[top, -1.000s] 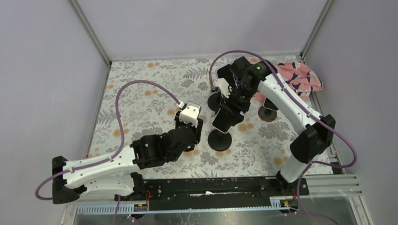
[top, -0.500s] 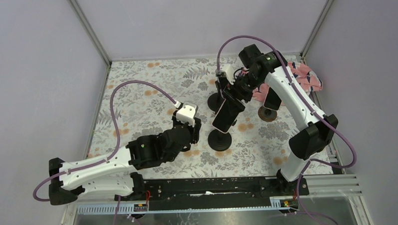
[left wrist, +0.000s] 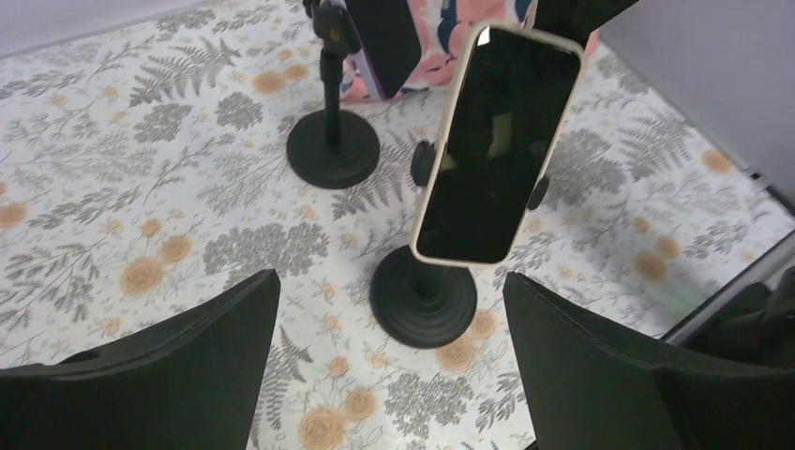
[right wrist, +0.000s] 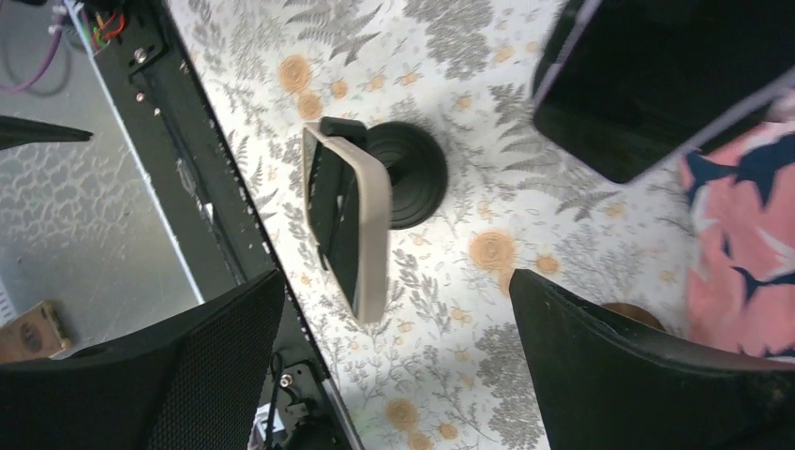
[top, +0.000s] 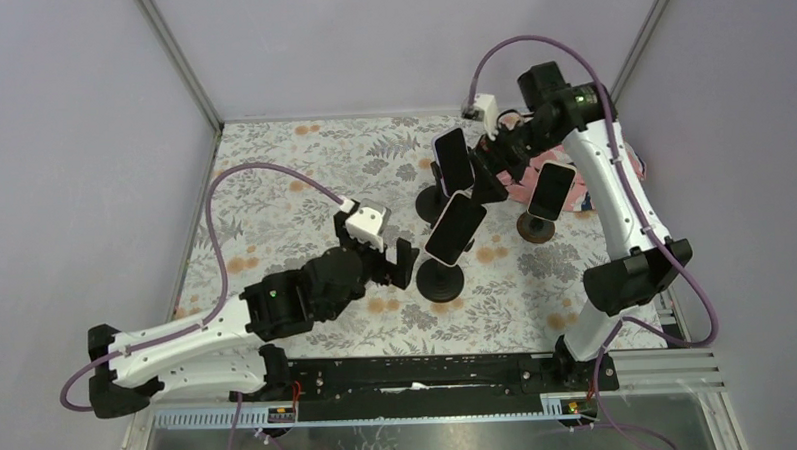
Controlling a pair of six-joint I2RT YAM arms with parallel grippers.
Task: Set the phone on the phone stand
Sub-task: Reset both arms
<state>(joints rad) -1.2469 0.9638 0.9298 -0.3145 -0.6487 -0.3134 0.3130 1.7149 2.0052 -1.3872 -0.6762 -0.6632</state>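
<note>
Left gripper (left wrist: 394, 380) nearest, jaws spread, holding nothing, facing phone (left wrist: 497, 145). Phone leans back on stand (left wrist: 424, 305), screen out for viewing; seems seated, clamp mostly hidden. Right gripper (right wrist: 394, 366) above it, jaws wide, empty. Behind: second phone (top: 453, 160), third phone (top: 551, 190), each on own stand.

I'm seeing the left arm (top: 183, 338) and right arm (top: 614, 192) both wearing white shells with chunky black joints, and a purple cable (top: 262, 167) is looping off each one to a little white box (top: 366, 221) by the wrist. A tiny green light (top: 274, 290) is glowing on each, and the fingers (left wrist: 159, 375) are showing up as plain matte black wedges.
</note>
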